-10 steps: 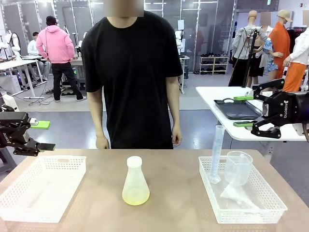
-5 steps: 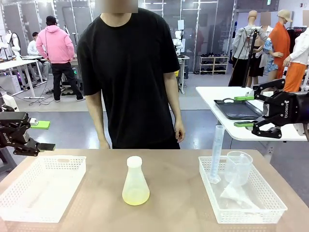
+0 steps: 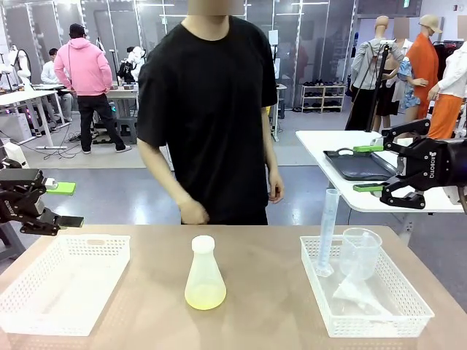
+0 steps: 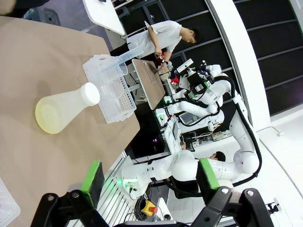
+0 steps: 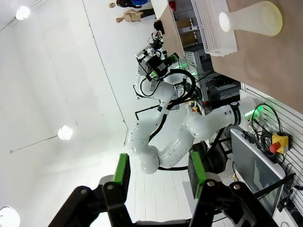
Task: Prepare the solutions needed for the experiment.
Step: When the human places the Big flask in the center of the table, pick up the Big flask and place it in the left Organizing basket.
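**Flask of yellow solution stands mid-surface, both tools released**

In the front view a translucent conical flask stands upright at the lower centre of the frame, on the tan surface. It is closed with a white cap. The solution lies in it as a shallow pale yellow-green layer at the bottom. The flask stands apart from both baskets and nothing touches it.

A white basket lies at the lower left. A second basket at the lower right holds a tall clear cylinder leaning at its far left corner, a clear beaker beside it, and a clear funnel lying on its side nearer the camera.

The left tool hangs at the left edge, above the left basket's far corner. Its jaws are spread wide with nothing between them. The right tool hangs at the upper right, well above the right basket. Its jaws are also apart and empty.

A person in a black shirt stands behind the surface at the top centre. One hand is loosely curled just above the far edge, and the other hangs slightly higher at the side.

In the left wrist view the left tool is released at the bottom, with the flask at mid-left and the filled basket just beyond it. In the right wrist view the right tool gapes empty at the bottom. The flask and its yellow solution sit at the top right, next to a basket.
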